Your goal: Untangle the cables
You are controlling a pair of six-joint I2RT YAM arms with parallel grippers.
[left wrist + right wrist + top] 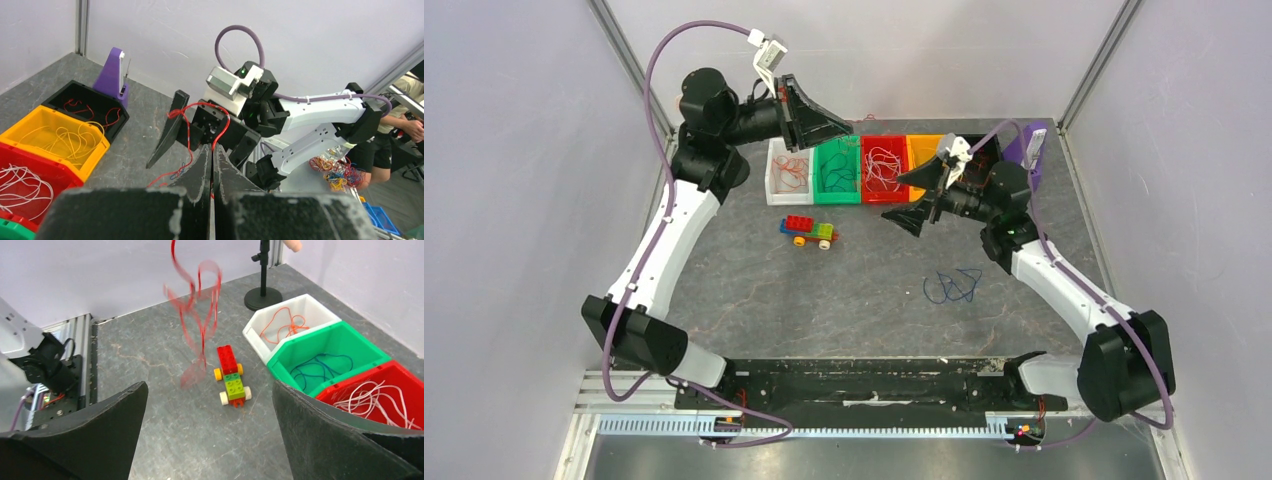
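My left gripper is shut on a thin red cable, pinched between its jaws. It hangs high over the white and green bins. The red cable hangs clear of my right gripper's body and the table. In the right wrist view the same red cable dangles blurred in the air. My right gripper is open wide with nothing between its fingers. A blue cable lies loose on the table. A tangle of coloured cables shows beyond the right arm's base.
A row of bins stands at the back: white with an orange wire, green with a dark one, red with white wires, yellow, black. A purple stand is at the right end. A toy brick car sits mid-table.
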